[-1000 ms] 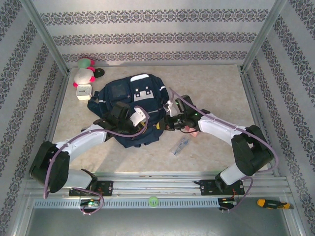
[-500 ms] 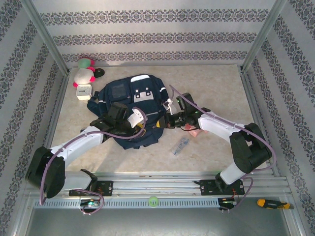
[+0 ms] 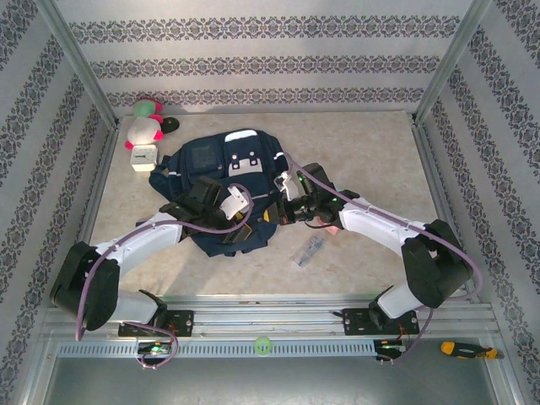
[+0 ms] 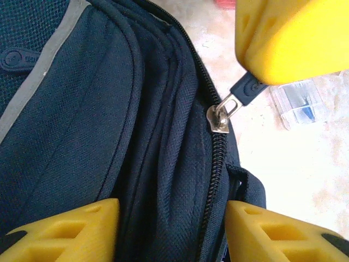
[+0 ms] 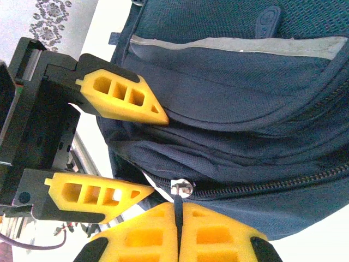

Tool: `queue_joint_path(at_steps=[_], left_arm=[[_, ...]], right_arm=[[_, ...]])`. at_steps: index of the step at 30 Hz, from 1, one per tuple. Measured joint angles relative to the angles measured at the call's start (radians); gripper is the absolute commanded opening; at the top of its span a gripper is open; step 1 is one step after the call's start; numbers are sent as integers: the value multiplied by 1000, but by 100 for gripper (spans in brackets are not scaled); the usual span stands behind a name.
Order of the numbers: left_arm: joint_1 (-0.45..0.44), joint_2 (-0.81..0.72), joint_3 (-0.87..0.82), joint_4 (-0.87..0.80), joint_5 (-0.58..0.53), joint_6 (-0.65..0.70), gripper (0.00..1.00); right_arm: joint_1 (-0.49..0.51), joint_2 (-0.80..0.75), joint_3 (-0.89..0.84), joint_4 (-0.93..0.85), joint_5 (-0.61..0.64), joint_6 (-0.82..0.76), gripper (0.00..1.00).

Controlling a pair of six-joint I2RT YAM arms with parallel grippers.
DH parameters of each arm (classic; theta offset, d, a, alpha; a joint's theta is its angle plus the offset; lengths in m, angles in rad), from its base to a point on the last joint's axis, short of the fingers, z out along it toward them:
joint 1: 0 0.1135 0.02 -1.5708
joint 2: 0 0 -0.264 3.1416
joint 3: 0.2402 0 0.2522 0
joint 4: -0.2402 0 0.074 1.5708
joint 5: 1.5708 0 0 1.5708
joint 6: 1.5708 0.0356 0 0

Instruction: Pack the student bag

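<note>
Two plush toys (image 3: 139, 131) and one white box (image 3: 145, 157) sit at the far-left corner of the tabletop (image 3: 371, 152).

Just to the right of them lies the one student bag (image 3: 211, 156), in the left half of the tabletop and nearer to its far edge, with the front pocket facing up. I judge it to be soft and limp. The woven fabric should fold and bunch under a push, and it is neither slippery nor fragile. It also looks light, so it may slide when its zipper is pulled. The best places to take hold are the zipper pull (image 4: 248, 90) for opening, and the thick seam beside the zipper teeth for keeping the bag steady.

The left gripper (image 4: 169, 204) is at the near edge of the bag with its jaws spread — a fold of fabric and the zipper line run between the fingers. I cannot tell if they touch the cloth. Close beside it, the right gripper (image 5: 179, 210) has its jaws pressed together, pinching the zipper pull just behind the one slider (image 4: 221, 117).

Further right, toward the near edge, lie one clear plastic piece (image 3: 310, 251) and one pink object (image 3: 332, 226), which is partly hidden under the right arm. Off the tabletop, on the frame by the near-right corner, lies one screwdriver (image 3: 462, 348).
</note>
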Motion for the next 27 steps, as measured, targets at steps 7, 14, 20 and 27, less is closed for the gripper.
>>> queue_joint_path(at_steps=[7, 14, 20, 27], left_arm=[[8, 0, -2, 66, 78, -61, 0], [8, 5, -11, 126, 116, -129, 0], [7, 9, -11, 124, 106, -122, 0], [6, -26, -11, 111, 89, -55, 0]], right_arm=[[37, -41, 0, 22, 41, 1, 0], [80, -18, 1, 64, 75, 16, 0], [66, -27, -1, 48, 110, 19, 0], [-93, -105, -69, 44, 33, 14, 0]])
